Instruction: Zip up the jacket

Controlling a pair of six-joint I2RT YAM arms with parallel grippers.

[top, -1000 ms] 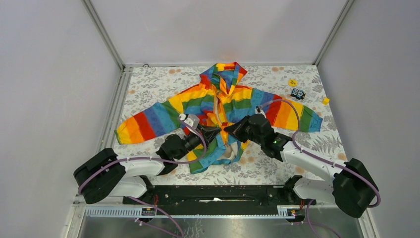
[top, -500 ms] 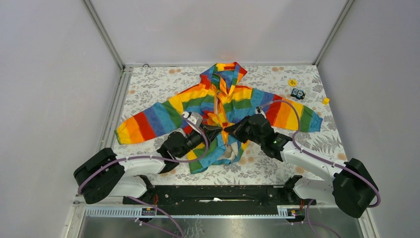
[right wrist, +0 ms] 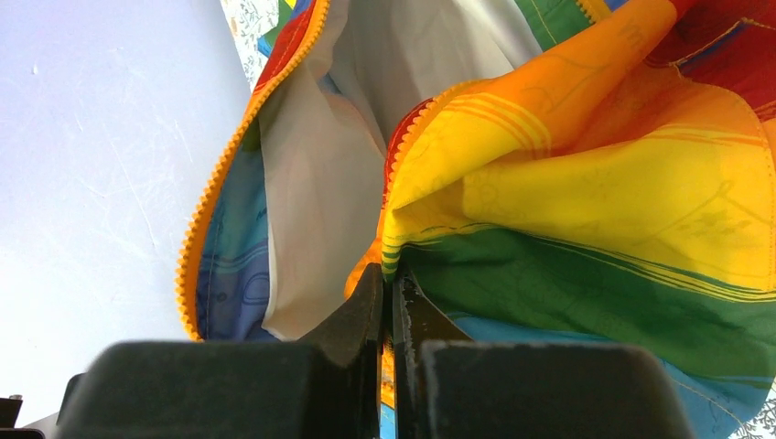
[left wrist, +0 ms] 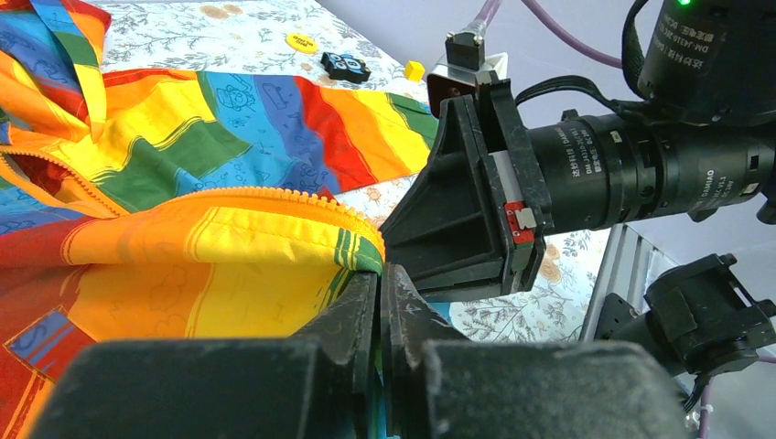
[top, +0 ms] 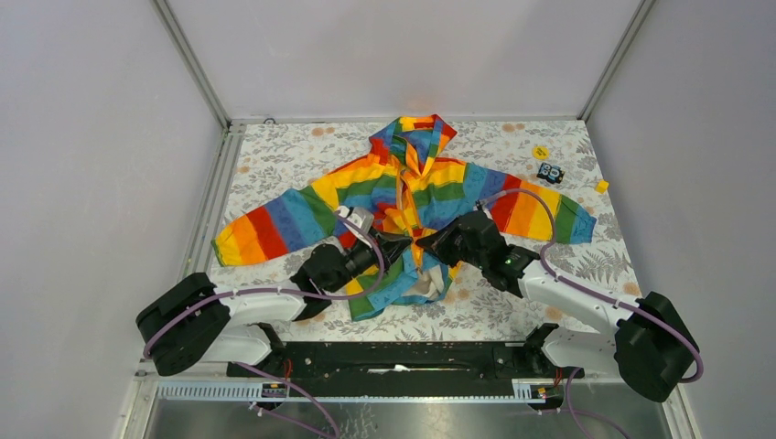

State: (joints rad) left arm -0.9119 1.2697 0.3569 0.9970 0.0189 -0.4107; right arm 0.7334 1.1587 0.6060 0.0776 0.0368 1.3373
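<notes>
Left fingers (left wrist: 357, 311), right fingers (right wrist: 361, 315) closed on jacket (top: 366, 187) front edges; zipper (left wrist: 274, 195) seemingly unjoined.

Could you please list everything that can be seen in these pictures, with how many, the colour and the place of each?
jacket: one, hooded, rainbow stripes, orange zipper, white lining; spread in the middle of the table, front open at the lower part.
table cover: one, white with a grey and orange floral print; under everything.
round disc: one, yellow; far right of the table.
small flat piece: one, black with blue marks; just nearer than the disc.
small cube: one, yellow; near the right edge.
cables: purple; along both arms.
left arm: white and black; reaches from near left.
right arm: white and black; reaches from near right.
left gripper: black, shut on the jacket's zipper edge.
right gripper: black, shut on the jacket's other front edge.
</notes>
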